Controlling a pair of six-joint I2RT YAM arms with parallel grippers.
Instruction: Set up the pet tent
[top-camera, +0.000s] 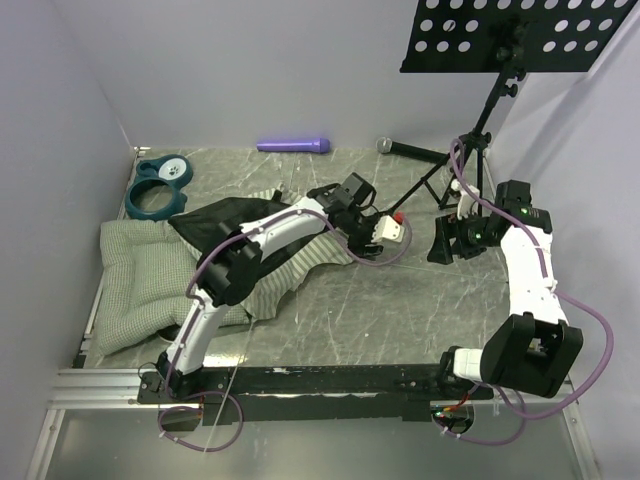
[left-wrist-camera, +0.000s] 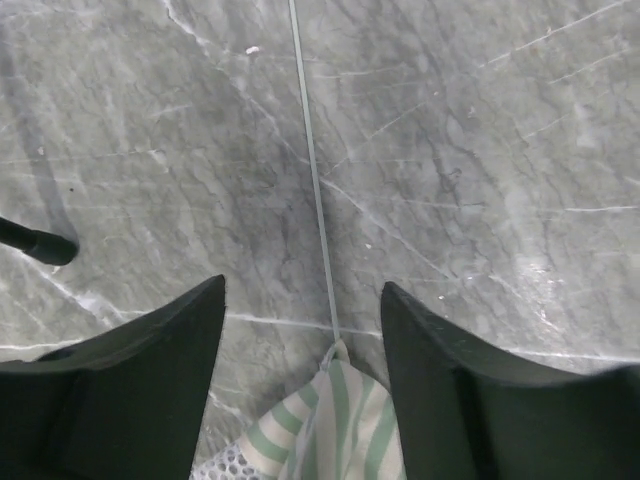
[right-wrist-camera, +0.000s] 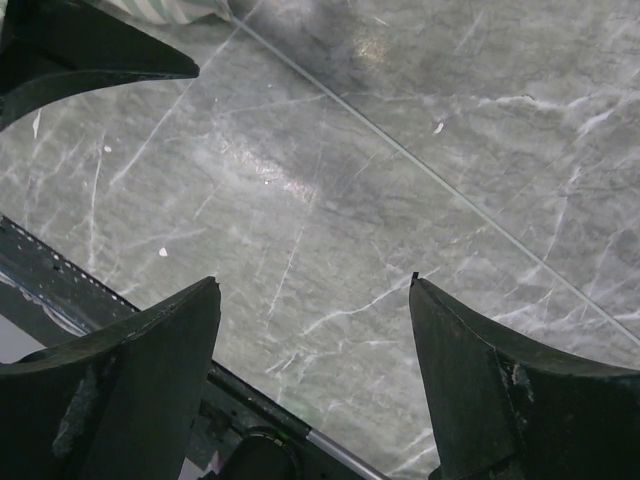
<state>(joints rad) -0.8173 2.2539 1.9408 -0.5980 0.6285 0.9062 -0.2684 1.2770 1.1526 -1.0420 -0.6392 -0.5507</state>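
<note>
The tent (top-camera: 300, 268) lies collapsed, not erected, left of centre on the desk (top-camera: 400, 310). Its left part overlaps the cushion (top-camera: 140, 280), and black lining is turned up on the far side. One pole (left-wrist-camera: 315, 180) runs out of a striped corner, flat along the desk. The left gripper (left-wrist-camera: 300, 290) hangs open above that corner, a finger on either side of the pole, holding nothing. The right gripper (right-wrist-camera: 315, 285) is also open and empty, over bare desk to the right of the fabric. The thin line crossing its view is probably the same pole.

Risks, as judged:
- The pole is thin and lies flat on a hard surface, so closing fingers may skid off it or pinch only cloth.
- Pulling the tent could drag the cushion along.
- A flexed pole may spring loose.
- A foot of the stand (top-camera: 470, 50) sits near the pole and could snag it.

Count:
- tent: one
- poles in view: two
- cushion: one
- grippers: two
- stand: one
- microphone (top-camera: 400, 148): one
- purple tube (top-camera: 293, 145): one
- teal ring (top-camera: 150, 200): one
</note>
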